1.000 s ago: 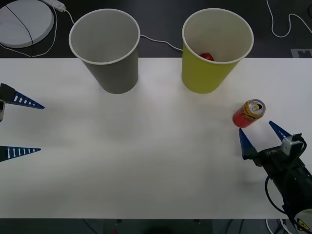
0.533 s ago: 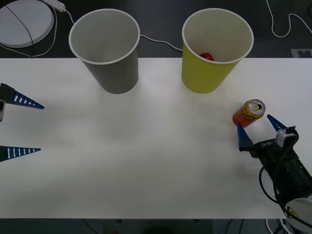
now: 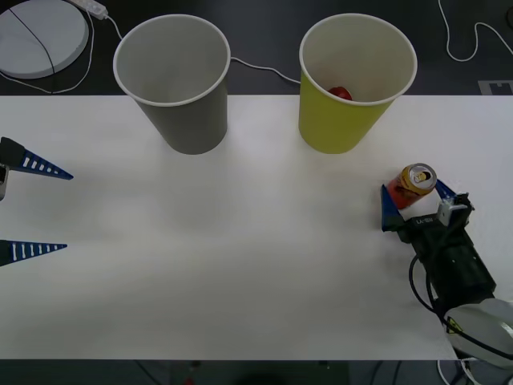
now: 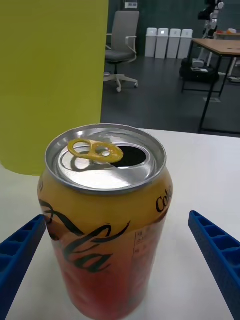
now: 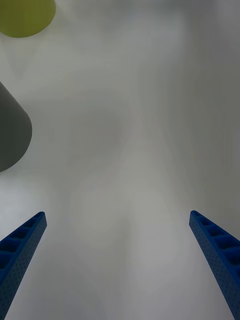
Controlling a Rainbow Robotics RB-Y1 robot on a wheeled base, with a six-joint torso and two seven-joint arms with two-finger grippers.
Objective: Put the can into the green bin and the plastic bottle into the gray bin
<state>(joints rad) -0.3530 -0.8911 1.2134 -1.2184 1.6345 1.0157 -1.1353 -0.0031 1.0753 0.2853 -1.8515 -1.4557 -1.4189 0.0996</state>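
Now the right gripper (image 3: 410,202) straddles the upright can (image 3: 410,186) at the table's (image 3: 256,265) right side, fingers spread, not gripping. Left gripper (image 3: 36,208) waits released, far left.

On the white table (image 3: 240,265) I count two big paper cups: one gray bin (image 3: 173,76) and one green bin (image 3: 355,80). One can (image 3: 412,184) stands upright out on the table. One small red object (image 3: 341,93) sits inside the green bin. Two grippers, left gripper (image 3: 32,208) and right gripper (image 3: 413,204).
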